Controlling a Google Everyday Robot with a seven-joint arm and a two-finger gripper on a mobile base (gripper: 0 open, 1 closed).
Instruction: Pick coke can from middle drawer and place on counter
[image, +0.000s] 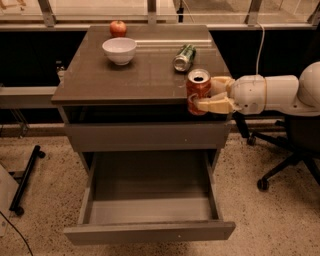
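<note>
The red coke can (198, 90) with a silver top is upright in my gripper (204, 95), whose pale fingers (214, 104) are shut around its sides. The white arm reaches in from the right. The can hangs at the front right edge of the grey-brown counter (130, 75), its base below the counter's surface level and its top above it. The middle drawer (150, 200) is pulled open below, and its grey floor holds nothing.
On the counter lie a green can (184, 57) on its side, a white bowl (119, 50) and a red apple (118, 28) at the back. A shut shallower drawer front (147, 136) sits above the open drawer. An office chair base (280, 170) stands to the right.
</note>
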